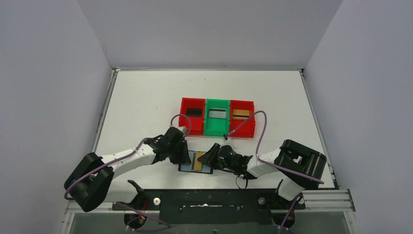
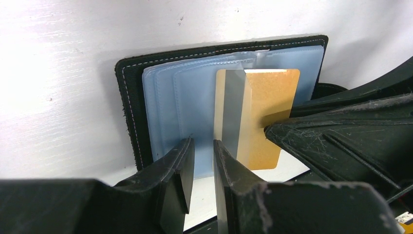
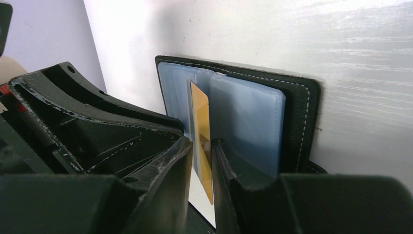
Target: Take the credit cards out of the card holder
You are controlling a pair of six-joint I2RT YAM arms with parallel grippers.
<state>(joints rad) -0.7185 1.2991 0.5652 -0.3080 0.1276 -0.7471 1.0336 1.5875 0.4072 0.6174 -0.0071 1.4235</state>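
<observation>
The card holder (image 2: 129, 107) lies open and flat on the white surface (image 1: 146, 97), close in front of both arms, so each can reach it. The left pincer (image 2: 203, 144) comes at it from the left. Its two fingers (image 2: 182, 161) are close together with only a thin gap. Their tips sit over the blue pockets (image 2: 190, 107). It looks like it is there to stop the card holder from sliding. I cannot tell if it pinches a pocket or just presses down.

The right pincer (image 3: 202, 141) has one finger on each side of a gold card (image 2: 265, 117). The card sticks up out of a pocket near the middle, which is a good way to pull it out. A thin bit of white shows beside the card, so I cannot tell if the pinch is tight.

Now the count: one card holder, one gold card showing in it, and two pincers. Behind them three trays stand in a row, touching: a left red tray (image 1: 184, 117), a green tray (image 1: 217, 127) and a right red tray (image 1: 242, 129). Each holds one flat thing that looks like a card: a dark card (image 1: 194, 112), a pale card (image 1: 217, 113) and a second gold card (image 1: 240, 114). The blue pockets lie in layers and I cannot count them well
</observation>
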